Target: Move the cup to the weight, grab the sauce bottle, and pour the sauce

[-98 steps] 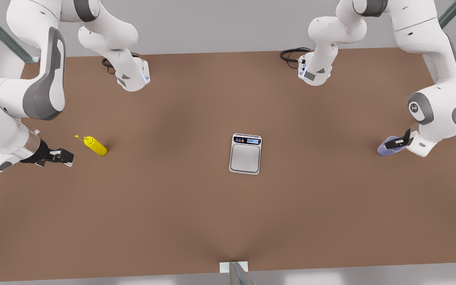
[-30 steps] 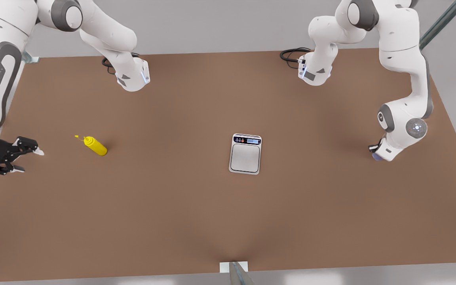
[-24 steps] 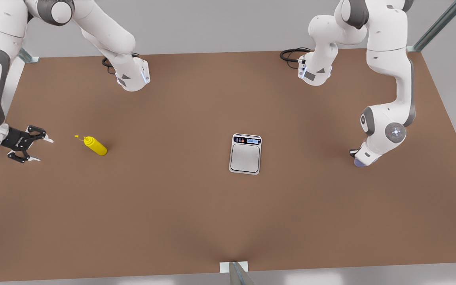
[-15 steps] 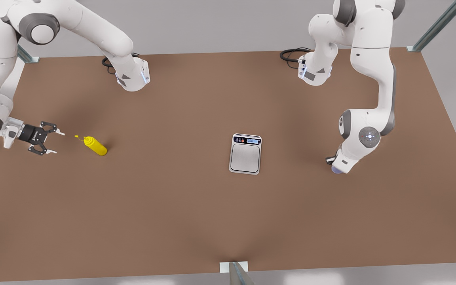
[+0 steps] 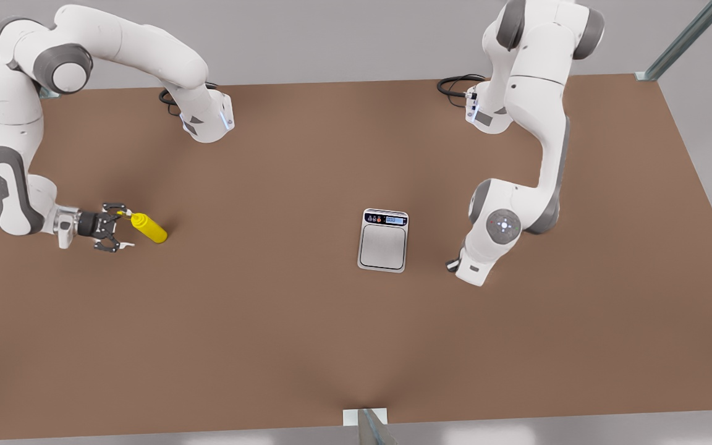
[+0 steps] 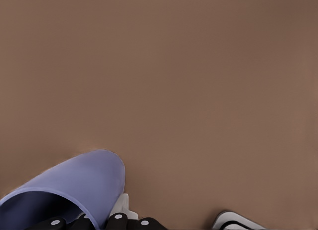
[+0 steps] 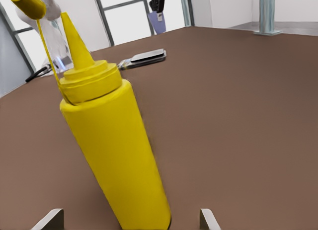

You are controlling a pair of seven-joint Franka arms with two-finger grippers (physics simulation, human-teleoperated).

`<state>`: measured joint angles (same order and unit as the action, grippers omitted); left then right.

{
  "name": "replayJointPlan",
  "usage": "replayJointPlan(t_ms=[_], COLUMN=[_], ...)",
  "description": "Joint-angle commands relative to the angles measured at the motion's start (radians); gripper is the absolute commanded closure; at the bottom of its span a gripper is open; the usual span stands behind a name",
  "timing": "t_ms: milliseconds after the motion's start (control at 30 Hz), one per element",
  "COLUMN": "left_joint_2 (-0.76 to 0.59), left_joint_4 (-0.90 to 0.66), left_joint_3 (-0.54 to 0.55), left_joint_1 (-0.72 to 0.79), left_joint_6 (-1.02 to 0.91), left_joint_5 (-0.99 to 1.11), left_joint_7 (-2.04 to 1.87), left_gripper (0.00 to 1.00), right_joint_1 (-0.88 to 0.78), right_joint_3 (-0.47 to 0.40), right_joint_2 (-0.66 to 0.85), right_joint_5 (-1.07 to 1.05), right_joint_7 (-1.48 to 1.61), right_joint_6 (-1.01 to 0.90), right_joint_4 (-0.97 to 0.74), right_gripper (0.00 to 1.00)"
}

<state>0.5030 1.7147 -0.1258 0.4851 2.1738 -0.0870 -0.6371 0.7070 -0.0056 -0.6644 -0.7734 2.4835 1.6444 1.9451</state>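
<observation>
While the left end effector (image 6: pixel 117 221) grips the cup (image 6: pixel 74 188) just beside the weight (image 5: pixel 383 241) on the table (image 5: pixel 306 334), it should centre and lower gently; the right end effector (image 5: pixel 113 227), open, must straddle the standing sauce bottle (image 5: pixel 148 227).

I saw even, soft light across the brown table (image 5: pixel 306 346), bright without glare. Faint, diffuse shadows darkened it beneath both arms, and a short one lay beside the sauce bottle (image 5: pixel 148 227) toward the front view's right. In the right wrist view the bottle glowed flat yellow with mild shading down one side, and bright pale panels (image 7: pixel 129 16) stood behind it, the far background slightly soft. The left wrist view was uniformly lit; the cup (image 6: pixel 74 188) shaded darker inside.
</observation>
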Motion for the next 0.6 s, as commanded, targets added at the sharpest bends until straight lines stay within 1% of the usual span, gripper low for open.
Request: replayJointPlan(t_ms=[0, 67, 267, 367, 467, 567], left_joint_2=[0.003, 0.029, 0.063, 0.065, 0.083, 0.1], left_joint_4=[-0.003, -0.046, -0.098, -0.106, -0.107, -0.141], left_joint_3=[0.0, 0.0, 0.0, 0.0, 0.0, 0.0], left_joint_1=[0.0, 0.044, 0.125, 0.148, 0.207, 0.233], left_joint_6=[0.001, -0.002, -0.002, -0.017, -0.015, -0.017], left_joint_5=[-0.096, -0.096, -0.094, -0.093, -0.086, -0.086], left_joint_7=[0.002, -0.084, -0.211, -0.259, -0.308, -0.361], left_gripper=[0.79, 0.79, 0.79, 0.79, 0.79, 0.79], right_joint_1=[0.0, 0.002, 0.003, -0.011, -0.026, -0.037], right_joint_3=[0.002, 0.009, 0.009, 0.009, 0.01, 0.01], right_joint_2=[-0.003, -0.015, -0.029, -0.027, -0.027, -0.03], right_joint_5=[0.0, -0.007, -0.007, -0.007, -0.007, -0.007], right_joint_7=[0.0, 0.002, 0.009, 0.068, 0.077, 0.077], right_joint_6=[0.0, 0.002, -0.014, -0.015, -0.023, -0.023], right_joint_4=[0.0, -0.005, 0.003, 0.003, 0.003, 0.005], right_gripper=[0.0, 0.0, 0.0, 0.0, 0.0, 0.0])
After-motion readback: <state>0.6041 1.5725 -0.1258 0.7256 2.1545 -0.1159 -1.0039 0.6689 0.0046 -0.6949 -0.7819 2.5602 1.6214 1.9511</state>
